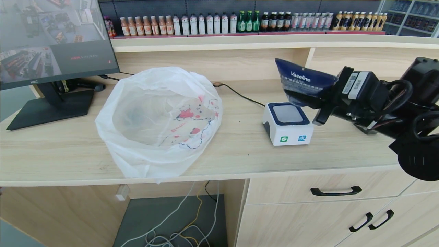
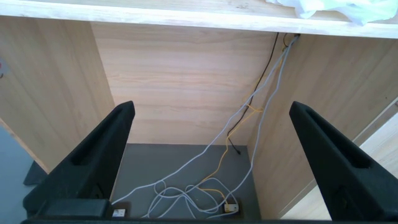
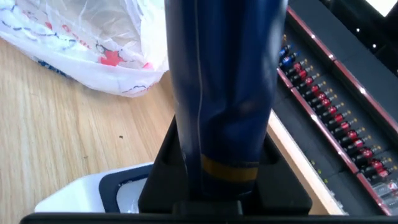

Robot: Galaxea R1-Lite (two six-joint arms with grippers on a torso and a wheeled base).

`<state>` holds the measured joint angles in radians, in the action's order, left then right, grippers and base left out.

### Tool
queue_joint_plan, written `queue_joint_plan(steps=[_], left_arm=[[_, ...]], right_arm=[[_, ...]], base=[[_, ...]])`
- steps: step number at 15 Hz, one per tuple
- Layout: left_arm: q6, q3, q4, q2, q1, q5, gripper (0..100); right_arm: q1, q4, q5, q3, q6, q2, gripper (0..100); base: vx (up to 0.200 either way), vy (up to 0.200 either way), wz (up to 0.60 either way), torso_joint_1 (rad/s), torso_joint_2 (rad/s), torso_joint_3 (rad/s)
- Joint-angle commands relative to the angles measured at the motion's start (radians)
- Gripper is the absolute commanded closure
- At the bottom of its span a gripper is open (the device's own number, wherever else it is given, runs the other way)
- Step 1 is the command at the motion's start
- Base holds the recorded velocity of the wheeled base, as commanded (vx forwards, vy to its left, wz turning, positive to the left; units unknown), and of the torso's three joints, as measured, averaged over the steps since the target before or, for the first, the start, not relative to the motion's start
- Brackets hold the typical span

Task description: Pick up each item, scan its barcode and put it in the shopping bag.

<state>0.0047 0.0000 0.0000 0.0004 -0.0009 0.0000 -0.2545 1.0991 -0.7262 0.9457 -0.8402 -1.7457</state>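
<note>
My right gripper [image 1: 317,101] is shut on a dark blue tube [image 1: 303,82], holding it tilted just above the back right of the white barcode scanner [image 1: 287,124]. In the right wrist view the blue tube [image 3: 224,93] stands between the black fingers [image 3: 283,180], with the scanner [image 3: 106,190] below it. The open white plastic shopping bag [image 1: 159,120] sits on the counter left of the scanner. My left gripper [image 2: 211,162] is open with nothing between its fingers, hanging below the counter in front of the open cabinet bay.
A monitor [image 1: 51,37] on a black stand occupies the counter's far left. A black cable [image 1: 236,93] runs behind the bag to the scanner. Bottles [image 1: 240,22] line the shelf behind. Loose cables [image 2: 199,193] lie on the floor under the counter. Drawers [image 1: 336,190] are at the lower right.
</note>
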Motion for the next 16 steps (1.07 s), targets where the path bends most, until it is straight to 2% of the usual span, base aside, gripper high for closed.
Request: queue_joint_plan(steps=[1, 3, 4, 7, 9, 10, 12, 13, 16], left_arm=[[0.0, 0.0, 0.0, 0.0, -0.001, 0.0, 0], [0.003, 0.0, 0.0, 0.0, -0.001, 0.0, 0], [0.001, 0.0, 0.0, 0.0, -0.001, 0.0, 0], [0.0, 0.0, 0.0, 0.0, -0.001, 0.0, 0], [0.001, 0.0, 0.0, 0.0, 0.001, 0.0, 0], [0.005, 0.0, 0.0, 0.0, -0.001, 0.0, 0], [0.001, 0.0, 0.0, 0.0, -0.001, 0.0, 0], [0.001, 0.0, 0.0, 0.0, -0.001, 0.0, 0], [0.001, 0.0, 0.0, 0.0, -0.001, 0.0, 0]], right_arm=[[-0.04, 0.041, 0.044, 0.002, 0.076, 0.034, 100], [-0.072, 0.142, 0.128, -0.022, 0.211, 0.037, 100], [-0.083, 0.157, 0.143, -0.028, 0.239, 0.035, 100], [-0.147, 0.257, 0.274, -0.07, 0.406, 0.035, 100], [-0.189, 0.335, 0.363, -0.102, 0.507, 0.035, 100], [-0.201, 0.375, 0.441, -0.122, 0.575, 0.038, 100], [-0.203, 0.415, 0.536, -0.131, 0.627, 0.041, 100], [-0.206, 0.418, 0.55, -0.136, 0.635, 0.043, 100], [-0.235, 0.421, 0.714, -0.186, 0.704, 0.061, 100]], base=[[0.0, 0.0, 0.0, 0.0, 0.0, 0.0], [0.0, 0.0, 0.0, 0.0, 0.0, 0.0], [0.0, 0.0, 0.0, 0.0, 0.0, 0.0], [0.0, 0.0, 0.0, 0.0, 0.0, 0.0], [0.0, 0.0, 0.0, 0.0, 0.0, 0.0], [0.0, 0.0, 0.0, 0.0, 0.0, 0.0], [0.0, 0.0, 0.0, 0.0, 0.0, 0.0], [0.0, 0.0, 0.0, 0.0, 0.0, 0.0], [0.0, 0.0, 0.0, 0.0, 0.0, 0.0]])
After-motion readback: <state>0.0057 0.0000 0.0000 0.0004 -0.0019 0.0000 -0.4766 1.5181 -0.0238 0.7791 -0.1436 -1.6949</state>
